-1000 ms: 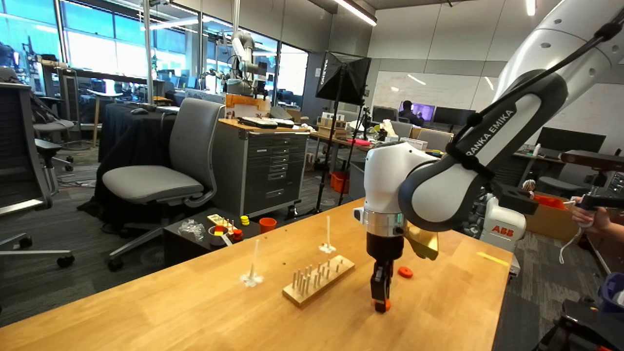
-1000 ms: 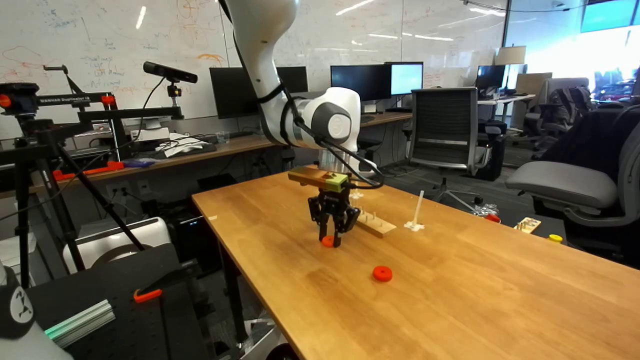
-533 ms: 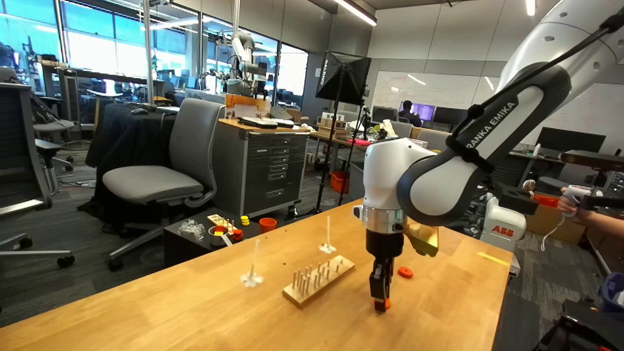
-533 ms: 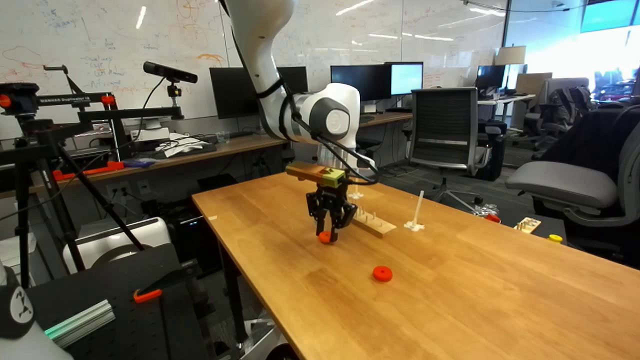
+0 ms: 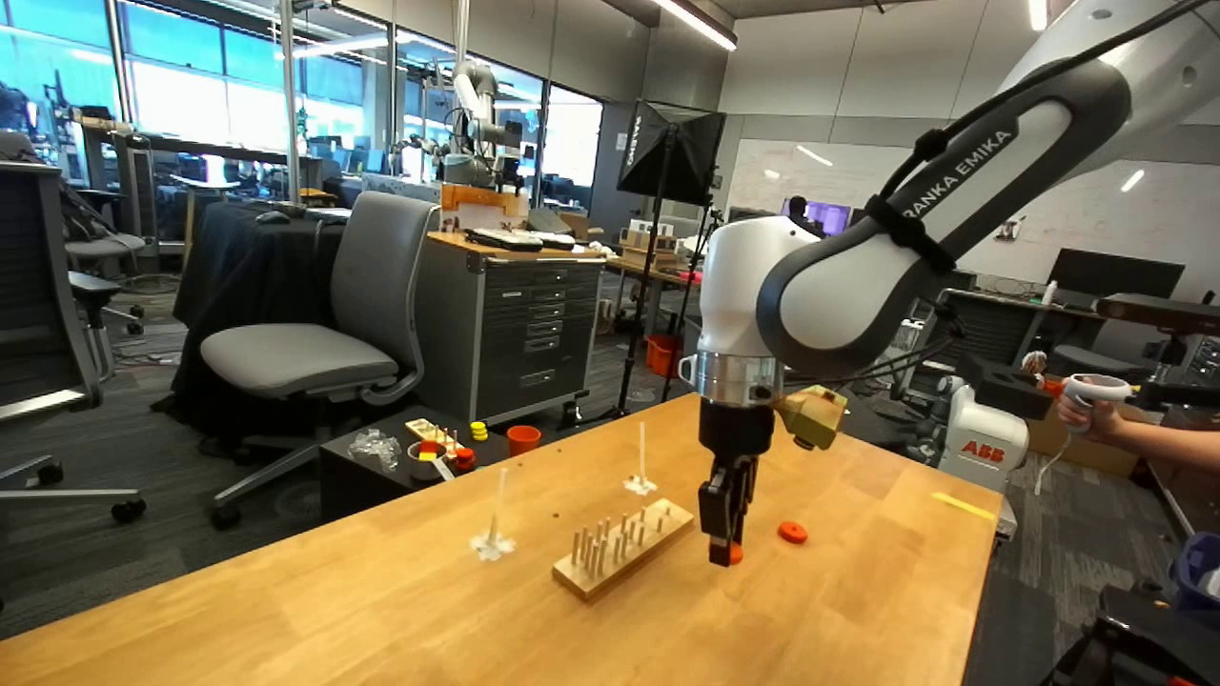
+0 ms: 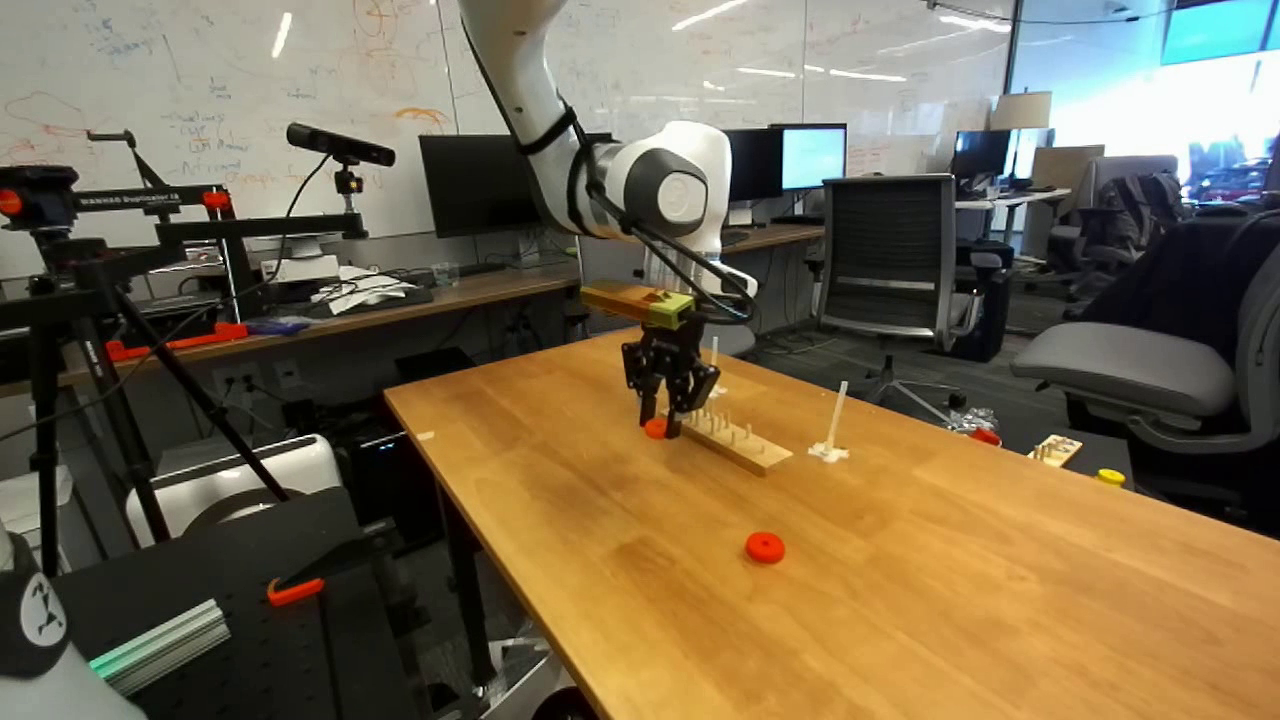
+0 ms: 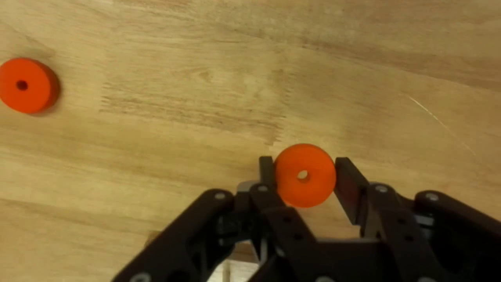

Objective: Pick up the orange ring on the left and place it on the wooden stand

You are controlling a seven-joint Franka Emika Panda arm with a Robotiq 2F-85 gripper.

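My gripper [image 7: 303, 172] is shut on an orange ring [image 7: 289, 192], one finger on each side of its rim. The ring's hole faces up in the wrist view. In both exterior views the gripper [image 5: 726, 555] [image 6: 660, 428] points down and holds the ring [image 5: 736, 554] [image 6: 656, 428] beside the wooden stand [image 5: 636, 554] [image 6: 748, 455], seemingly a little above the table. The stand is a flat pale base with several thin upright pegs. Its edge shows at the bottom of the wrist view [image 7: 234, 271], mostly hidden by the gripper. A second, matching orange ring [image 5: 792, 533] [image 6: 765, 548] [image 7: 25, 88] lies flat on the table.
Two thin pale upright posts are fixed to the tabletop [image 5: 400, 610] beyond the stand: one post [image 5: 498, 505] [image 6: 834, 420] and another [image 5: 641, 455] [image 6: 715, 362]. A low black side table [image 5: 357, 495] with small items stands past the table edge. A strip of yellow tape [image 5: 963, 506] lies on the table.
My gripper has risen and moved with the orange ring, up and to the left in an exterior view, coming closer to the stand. The stand and the second ring have not moved.
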